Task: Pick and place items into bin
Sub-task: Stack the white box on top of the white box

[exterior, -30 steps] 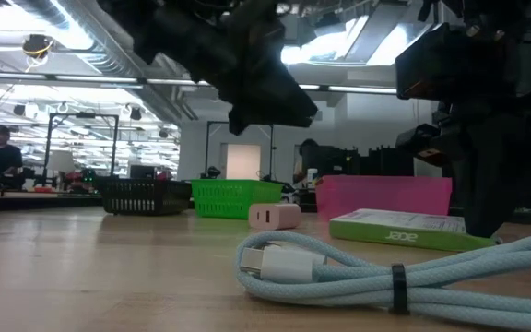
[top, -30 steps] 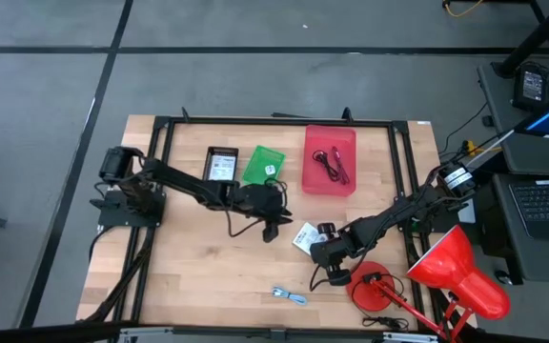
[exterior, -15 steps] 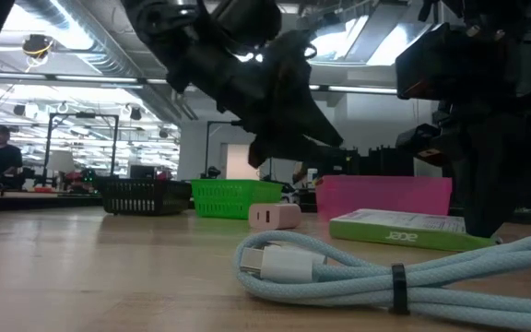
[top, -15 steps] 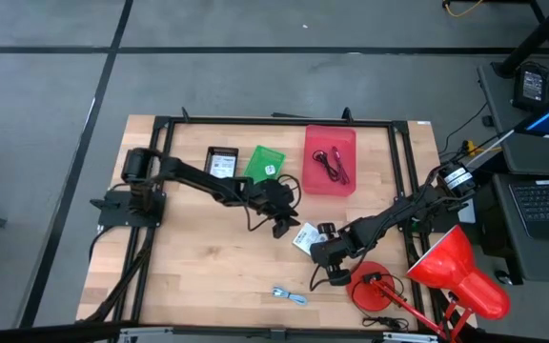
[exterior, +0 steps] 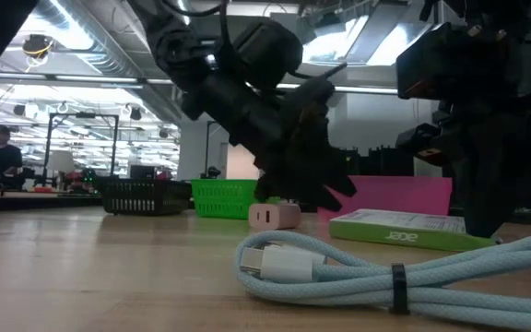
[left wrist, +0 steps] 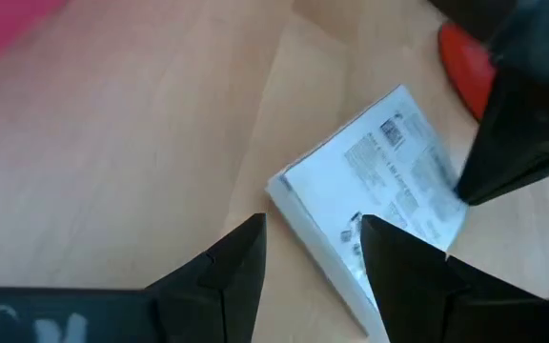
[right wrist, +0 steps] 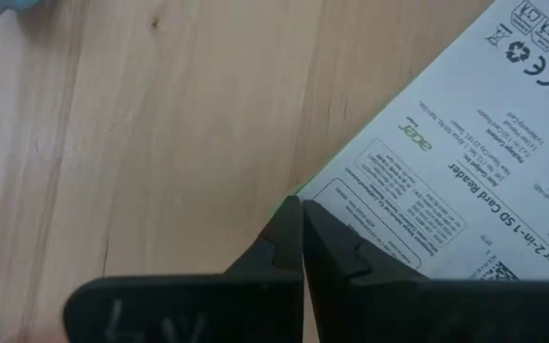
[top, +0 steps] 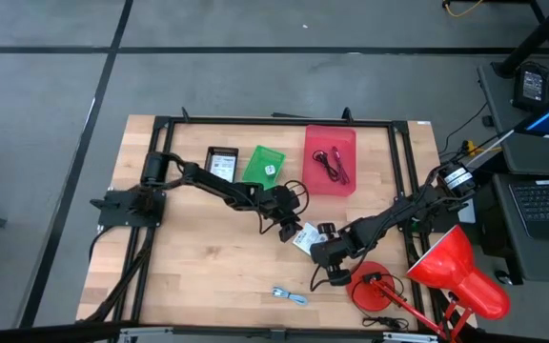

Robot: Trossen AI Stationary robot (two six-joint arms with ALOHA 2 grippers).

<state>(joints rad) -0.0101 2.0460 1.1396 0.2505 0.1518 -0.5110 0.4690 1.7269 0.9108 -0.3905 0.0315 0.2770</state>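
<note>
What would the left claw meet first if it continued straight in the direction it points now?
Most likely the white printed packet: the open left claw points at its near edge lying on the wooden table. Depth is unclear, so the remaining gap cannot be judged.

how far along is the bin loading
Done: red and black cords lie in the pink bin. In hand: the left end effector, open, hovers at the white box; the right end effector rests shut beside it. Left: that box, the pale blue cable, the white charger.
</note>
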